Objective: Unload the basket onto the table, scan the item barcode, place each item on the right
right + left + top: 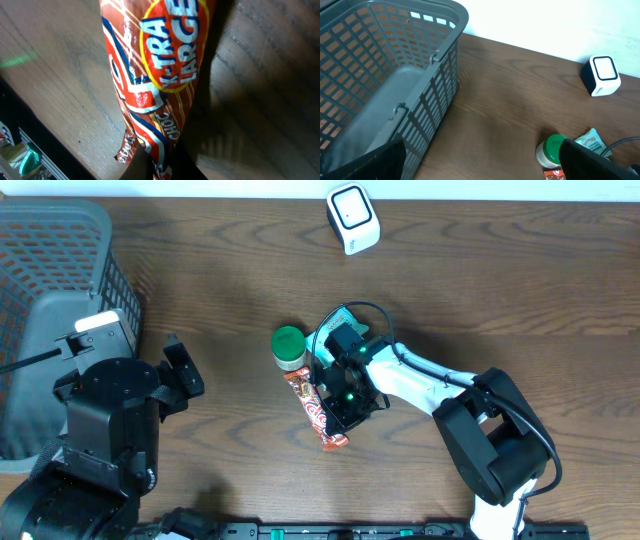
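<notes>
Red candy bar (pixel 165 65), toward the table's (pixel 200 260) front edge, is pinched tight in the right claw (pixel 338 408). Its shiny wrapper looks slippery and could slide out when lifted.

Bare wood table (pixel 230 270) lies open between the basket (pixel 60 250) at far left and a green-lidded jar (pixel 289 347) mid-table. The jar, a candy bar (pixel 318 420) and a teal packet (pixel 342 316) crowd together under the right arm (pixel 415 380). The scanner (pixel 353 218) stands well apart at the far edge.
</notes>
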{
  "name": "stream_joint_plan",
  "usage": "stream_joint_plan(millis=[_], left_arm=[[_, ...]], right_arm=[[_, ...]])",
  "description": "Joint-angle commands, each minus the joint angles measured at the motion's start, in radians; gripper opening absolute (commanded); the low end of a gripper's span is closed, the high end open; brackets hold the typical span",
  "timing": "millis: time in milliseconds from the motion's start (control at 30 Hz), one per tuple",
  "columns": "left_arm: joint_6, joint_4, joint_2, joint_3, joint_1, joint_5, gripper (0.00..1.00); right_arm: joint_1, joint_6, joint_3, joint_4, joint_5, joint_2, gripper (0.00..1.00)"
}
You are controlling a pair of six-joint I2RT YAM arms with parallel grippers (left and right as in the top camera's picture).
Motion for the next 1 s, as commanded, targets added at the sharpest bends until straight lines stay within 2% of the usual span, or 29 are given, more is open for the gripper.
stream_joint_plan(millis=[0, 133, 300, 700, 967], left_arm=[[-0.002, 0.0, 0.0, -0.005, 0.004, -0.023, 0.98], [-0.002, 0.0, 0.0, -0.005, 0.004, -0.023, 0.98], [-0.002, 0.0, 0.0, -0.005, 0.004, -0.023, 0.98], [-0.002, 0.0, 0.0, -0.005, 0.004, -0.023, 0.98], [-0.002, 0.0, 0.0, -0.005, 0.004, -0.023, 0.98]], right_arm=[[0.015, 0.026, -0.034, -0.005, 0.253, 0.09, 0.01], [0.015, 0.033, 0.018, -0.074, 0.305, 0.079, 0.02], [0.015, 0.105, 0.079, -0.181, 0.505, 0.038, 0.02], [0.014, 0.188, 0.081, -0.277, 0.806, -0.097, 0.02], [0.002, 0.243, 0.081, -0.315, 0.926, -0.146, 0.01]])
